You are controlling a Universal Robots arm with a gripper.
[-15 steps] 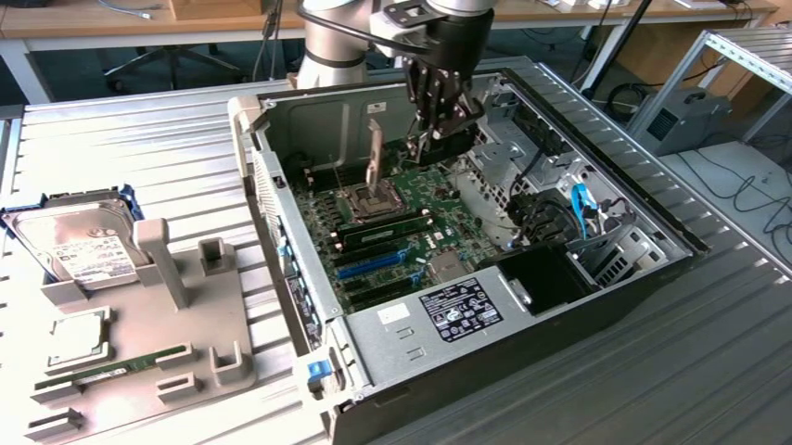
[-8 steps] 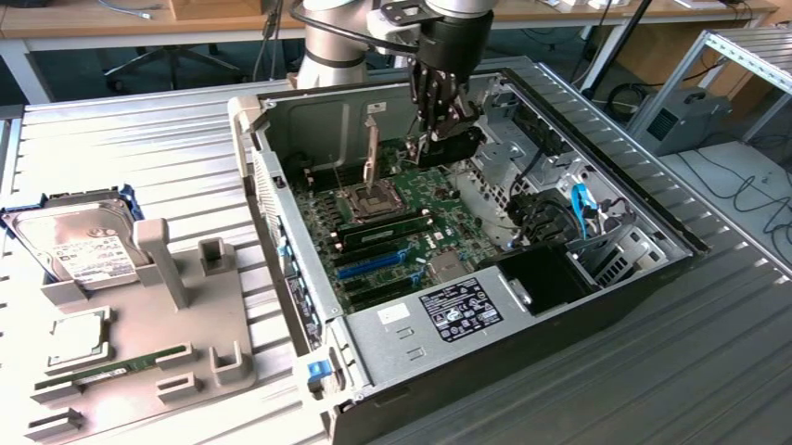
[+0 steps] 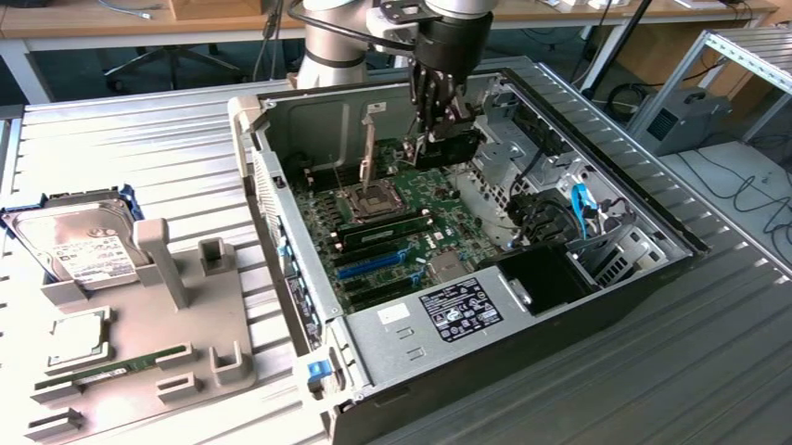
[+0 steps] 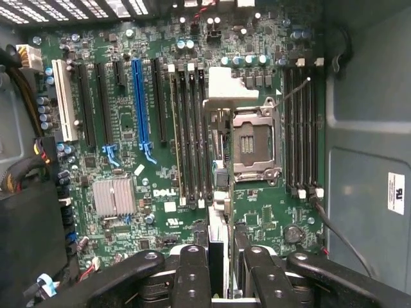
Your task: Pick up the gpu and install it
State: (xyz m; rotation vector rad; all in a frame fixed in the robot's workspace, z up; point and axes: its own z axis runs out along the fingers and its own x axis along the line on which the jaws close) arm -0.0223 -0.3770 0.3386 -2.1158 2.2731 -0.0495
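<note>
Claw (image 3: 433, 125) is down inside the open black tower PC case (image 3: 644, 278), which lies on its side mid-tabletop. Fingers (image 4: 192, 269) are closed on the gpu (image 3: 448, 146), a slim dark expansion card. In the wrist view it hangs edge-on (image 4: 219, 212) over the green motherboard (image 4: 257, 212), just beside the open silver CPU socket (image 4: 253, 144) and well apart from the long blue slot (image 4: 139, 102). It looks clear of the board.

Handling, my read: light, stiff, fragile. Grip the flat faces near the top edge, clear of fan and gold contacts. Don't squeeze or twist.
</note>
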